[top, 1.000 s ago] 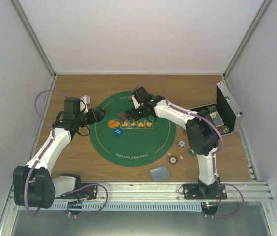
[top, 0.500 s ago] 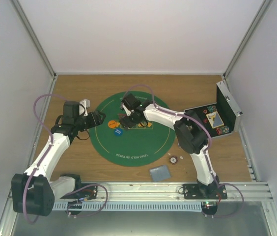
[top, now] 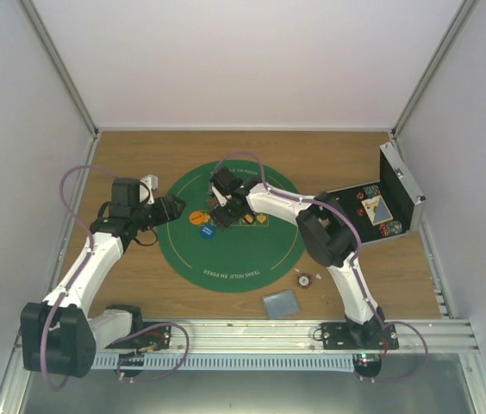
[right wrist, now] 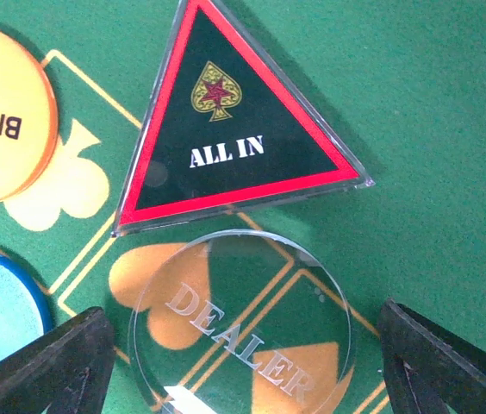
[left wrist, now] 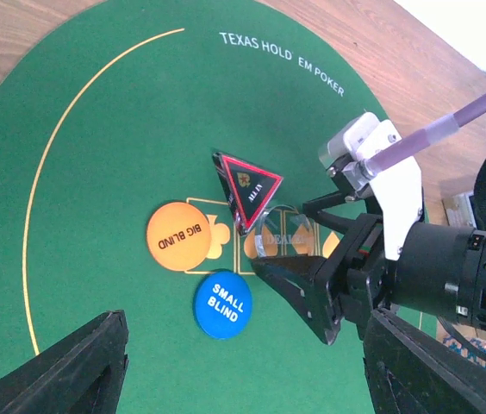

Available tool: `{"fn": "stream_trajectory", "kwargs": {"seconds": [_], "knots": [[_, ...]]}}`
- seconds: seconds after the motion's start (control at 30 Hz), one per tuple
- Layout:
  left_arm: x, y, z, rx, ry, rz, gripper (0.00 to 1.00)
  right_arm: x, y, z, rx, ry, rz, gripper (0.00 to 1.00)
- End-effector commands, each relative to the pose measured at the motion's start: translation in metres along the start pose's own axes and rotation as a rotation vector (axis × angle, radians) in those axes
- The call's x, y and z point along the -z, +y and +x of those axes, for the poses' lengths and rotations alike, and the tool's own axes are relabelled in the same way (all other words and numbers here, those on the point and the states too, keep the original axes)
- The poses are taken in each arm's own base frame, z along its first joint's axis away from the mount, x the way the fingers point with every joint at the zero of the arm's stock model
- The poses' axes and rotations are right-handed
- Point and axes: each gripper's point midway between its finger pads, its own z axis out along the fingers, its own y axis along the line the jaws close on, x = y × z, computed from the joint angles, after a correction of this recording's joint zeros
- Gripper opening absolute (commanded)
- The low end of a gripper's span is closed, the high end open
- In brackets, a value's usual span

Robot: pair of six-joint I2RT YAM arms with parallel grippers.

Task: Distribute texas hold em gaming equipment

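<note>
Mat [top: 226, 259] ctr tight: R end effector [right wrist: 243, 315] straddles dealer disc [left wrist: 288, 237]; ALL IN marker [left wrist: 245, 188], orange disc [left wrist: 178, 237], blue disc [left wrist: 223, 304] packed beside. L end effector [top: 172, 208] at mat's 9. Mat's 6 o'clock half free. Case [top: 401, 188] blocks 3.

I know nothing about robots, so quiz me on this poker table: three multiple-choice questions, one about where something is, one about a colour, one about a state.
1. Where is the clear DEALER disc?
A) on the floor
B) on the mat, next to the ALL IN triangle
C) on a shelf

2. What colour is the SMALL BLIND disc?
A) orange
B) red
C) blue

3. How is the silver case?
A) open
B) shut
C) upside down

Answers:
1 B: it lies on the green felt just by the triangle's long edge.
2 C: it is blue with white lettering.
3 A: its lid stands up and the inside shows.
</note>
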Motion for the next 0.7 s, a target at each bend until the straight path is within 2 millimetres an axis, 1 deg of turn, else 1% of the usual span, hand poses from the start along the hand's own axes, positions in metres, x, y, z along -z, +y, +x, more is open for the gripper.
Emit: {"fn": "stream_trajectory", "kwargs": {"seconds": [0.0, 0.13, 0.3, 0.43, 0.57, 0.67], "knots": [[0.000, -0.001, -0.009, -0.009, -0.022, -0.001, 0.76, -0.010, 0.003, 0.018, 0.016, 0.060, 0.008, 0.80], [-0.001, 0.001, -0.007, -0.006, -0.017, -0.004, 0.76, -0.010, 0.002, 0.025, 0.011, 0.072, 0.021, 0.74], [-0.003, 0.002, -0.004, 0.000, -0.010, -0.004, 0.76, -0.003, 0.002, 0.029, 0.013, 0.063, 0.037, 0.65], [-0.003, 0.002, -0.003, 0.004, -0.007, -0.002, 0.76, 0.006, 0.001, 0.034, 0.003, 0.061, 0.039, 0.63], [-0.004, 0.003, -0.002, 0.006, -0.005, -0.004, 0.76, 0.015, -0.001, 0.048, -0.006, 0.069, 0.050, 0.63], [-0.005, 0.004, 0.000, 0.009, 0.000, -0.002, 0.76, 0.023, -0.004, 0.066, -0.014, 0.091, 0.059, 0.62]]}}
